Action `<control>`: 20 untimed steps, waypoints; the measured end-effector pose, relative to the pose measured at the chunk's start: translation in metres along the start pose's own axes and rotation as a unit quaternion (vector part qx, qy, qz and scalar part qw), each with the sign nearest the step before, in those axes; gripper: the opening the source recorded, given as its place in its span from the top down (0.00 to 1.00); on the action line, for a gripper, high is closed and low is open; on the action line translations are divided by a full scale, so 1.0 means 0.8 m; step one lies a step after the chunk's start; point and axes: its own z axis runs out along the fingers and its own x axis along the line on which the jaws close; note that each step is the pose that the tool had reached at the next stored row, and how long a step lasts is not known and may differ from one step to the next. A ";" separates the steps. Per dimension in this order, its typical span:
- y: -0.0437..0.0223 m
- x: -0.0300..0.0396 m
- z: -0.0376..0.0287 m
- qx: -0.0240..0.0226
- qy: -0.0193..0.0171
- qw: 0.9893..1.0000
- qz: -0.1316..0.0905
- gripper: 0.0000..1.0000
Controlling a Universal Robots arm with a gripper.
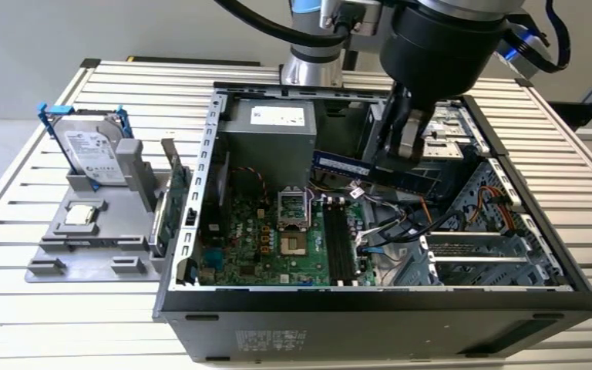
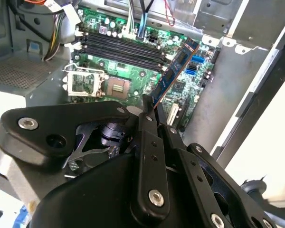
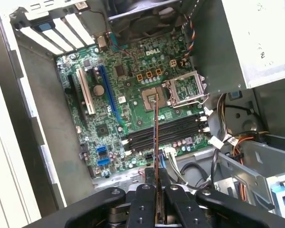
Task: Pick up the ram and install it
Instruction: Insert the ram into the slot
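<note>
Ram [image 1: 342,163] in the air, pinched between the gripper [image 1: 399,156] fingers, which press together on it above the open computer case [image 1: 378,301]. From the exterior view it hangs roughly level, well clear of the green motherboard [image 1: 275,247] below. In the first wrist view the ram [image 3: 156,133] shows edge-on over the black slots [image 3: 175,132], near the processor socket [image 3: 152,97], and it's not seated in any of them.
</note>
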 end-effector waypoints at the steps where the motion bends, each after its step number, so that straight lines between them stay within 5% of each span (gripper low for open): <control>1: 0.0000 0.0000 0.0000 0.000 0.000 1.000 0.004 1.00; 10: 0.0000 0.0000 0.0000 0.000 -0.002 0.999 0.044 1.00; 20: -0.0001 0.0000 0.0000 0.000 -0.003 0.996 0.089 1.00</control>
